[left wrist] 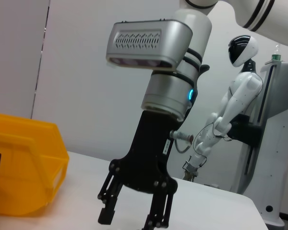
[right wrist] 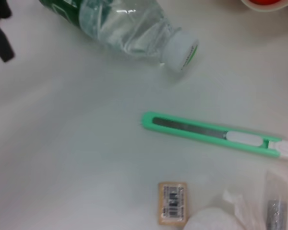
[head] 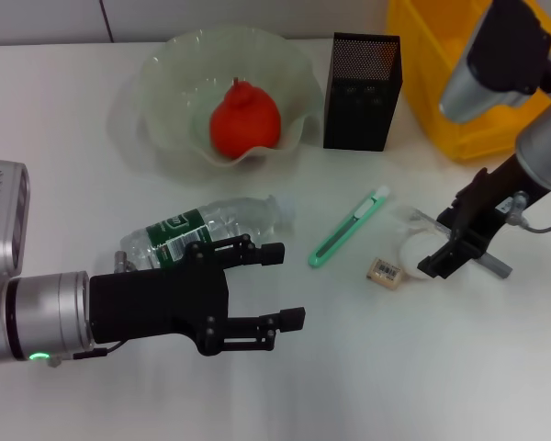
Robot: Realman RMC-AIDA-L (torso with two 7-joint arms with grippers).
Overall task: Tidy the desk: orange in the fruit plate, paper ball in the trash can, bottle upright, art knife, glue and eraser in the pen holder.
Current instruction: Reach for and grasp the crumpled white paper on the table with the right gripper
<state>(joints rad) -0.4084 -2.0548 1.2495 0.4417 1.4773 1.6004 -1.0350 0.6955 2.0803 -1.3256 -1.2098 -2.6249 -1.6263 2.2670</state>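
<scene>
The orange (head: 245,118) already sits in the fruit plate (head: 165,138) near the far edge of the desk (head: 73,110), so that step looks done; the rest is not, since the bottle (head: 202,230) lies on its side toward the middle of the desk, cap (right wrist: 182,49) pointing toward the right side, and the art knife (head: 347,230), the eraser (head: 384,270) and the glue (head: 492,265) all lie on the desk to the right of the bottle.

The step in hand seems to be the paper ball (head: 413,250); the right gripper (head: 450,243) hangs low over it, between the eraser and the glue, and the trash can (head: 432,73) stands at the far right corner, beside the pen holder (head: 362,90). Its jaws stand wide open in the left wrist view, with nothing visibly between them; whether the tips touch the paper I cannot tell. By my reading the next move calls for a short drop and a firm close on the crumpled paper without catching the eraser or the glue just beside it, then a lift and a carry to the far right corner.

The left gripper (head: 289,287) hovers near the front edge, just in front of the bottle; its jaws are wide open, holding nothing, and the upper finger overlaps the bottle in the head view, so contact cannot be told.
</scene>
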